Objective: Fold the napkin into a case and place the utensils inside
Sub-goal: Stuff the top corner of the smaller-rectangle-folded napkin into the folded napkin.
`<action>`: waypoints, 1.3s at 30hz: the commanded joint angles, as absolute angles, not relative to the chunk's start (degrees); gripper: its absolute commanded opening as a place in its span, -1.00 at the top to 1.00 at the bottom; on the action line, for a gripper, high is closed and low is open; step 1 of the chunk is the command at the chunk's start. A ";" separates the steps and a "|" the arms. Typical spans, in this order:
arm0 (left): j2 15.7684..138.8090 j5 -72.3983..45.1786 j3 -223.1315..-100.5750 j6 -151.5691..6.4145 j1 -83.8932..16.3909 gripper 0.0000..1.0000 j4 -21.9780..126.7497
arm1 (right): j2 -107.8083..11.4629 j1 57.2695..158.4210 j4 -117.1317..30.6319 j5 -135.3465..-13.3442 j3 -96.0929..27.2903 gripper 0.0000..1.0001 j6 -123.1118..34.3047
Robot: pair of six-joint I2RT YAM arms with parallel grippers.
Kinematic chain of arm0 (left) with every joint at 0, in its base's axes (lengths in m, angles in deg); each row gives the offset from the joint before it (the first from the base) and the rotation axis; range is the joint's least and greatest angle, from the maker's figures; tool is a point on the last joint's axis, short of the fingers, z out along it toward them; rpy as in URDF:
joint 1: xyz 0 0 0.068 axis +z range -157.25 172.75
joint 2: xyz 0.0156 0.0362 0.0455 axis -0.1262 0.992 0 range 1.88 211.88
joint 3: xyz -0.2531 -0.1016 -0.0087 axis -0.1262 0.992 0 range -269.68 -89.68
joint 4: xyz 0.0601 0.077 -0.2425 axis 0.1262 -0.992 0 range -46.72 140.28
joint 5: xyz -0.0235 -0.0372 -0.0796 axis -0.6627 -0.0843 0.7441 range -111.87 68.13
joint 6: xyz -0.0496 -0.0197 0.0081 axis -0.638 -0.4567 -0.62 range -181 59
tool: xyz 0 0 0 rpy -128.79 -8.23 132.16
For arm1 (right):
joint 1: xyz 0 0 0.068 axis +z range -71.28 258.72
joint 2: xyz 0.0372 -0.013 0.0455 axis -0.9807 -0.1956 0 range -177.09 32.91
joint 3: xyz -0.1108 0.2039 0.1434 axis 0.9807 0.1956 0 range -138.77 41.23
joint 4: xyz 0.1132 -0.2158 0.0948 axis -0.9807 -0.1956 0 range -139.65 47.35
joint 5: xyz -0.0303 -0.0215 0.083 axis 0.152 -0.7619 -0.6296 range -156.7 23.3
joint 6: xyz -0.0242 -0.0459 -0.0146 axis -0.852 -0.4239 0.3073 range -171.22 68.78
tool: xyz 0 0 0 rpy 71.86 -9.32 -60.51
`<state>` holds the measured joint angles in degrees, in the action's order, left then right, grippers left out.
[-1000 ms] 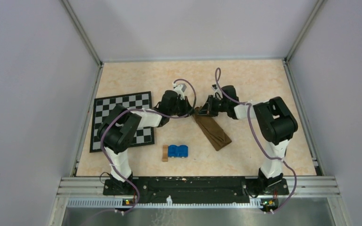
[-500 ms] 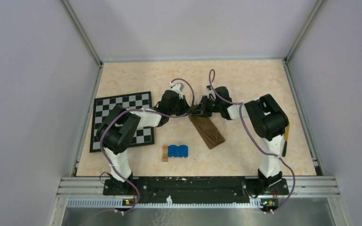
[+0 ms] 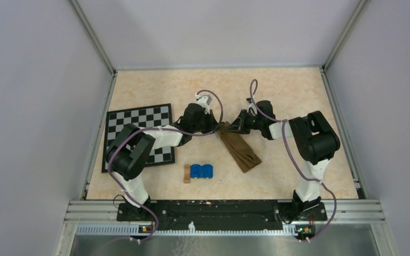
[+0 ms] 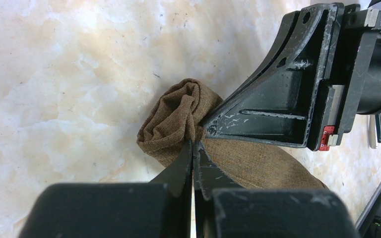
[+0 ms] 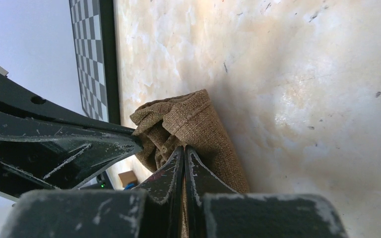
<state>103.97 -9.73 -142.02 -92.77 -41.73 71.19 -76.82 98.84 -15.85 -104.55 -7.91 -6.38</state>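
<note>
1. The case [image 3: 239,148] is laid near the middle of the table [image 3: 288,90], slanted from far-left to near-right.
2. Its far end is met by the left gripper [image 3: 217,128] from the left and by the right gripper [image 3: 231,127] from the right, tips almost touching.
3. The chessboard mat [image 3: 139,118] is set well to the left, partly under the left arm.
4. A small toy [image 3: 201,170] is placed nearer the bases, left of the case's near end, with a small block [image 3: 187,173] just beside it on its left.

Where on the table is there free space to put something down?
Free: the far strip of table behind both arms, and the near right patch between napkin and right arm. Crowded: mat on the left, blue object and block near the front middle.
</note>
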 commanded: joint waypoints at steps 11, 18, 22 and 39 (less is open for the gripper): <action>103.80 -6.74 -144.19 -92.76 -41.80 1.00 71.50 | -83.90 105.78 -2.14 -106.68 -13.32 1.00 3.52; 104.64 -8.45 -144.60 -92.90 -41.70 0.96 68.23 | -85.96 104.50 -9.23 -102.64 -14.08 1.00 -1.95; 100.66 -10.95 -142.33 -93.82 -41.24 0.26 65.00 | -83.29 103.45 -11.62 -104.57 -13.13 0.88 -4.30; 99.33 -10.55 -139.61 -102.05 -35.38 0.53 59.25 | -80.59 103.52 -11.15 -106.15 -12.33 1.00 -4.02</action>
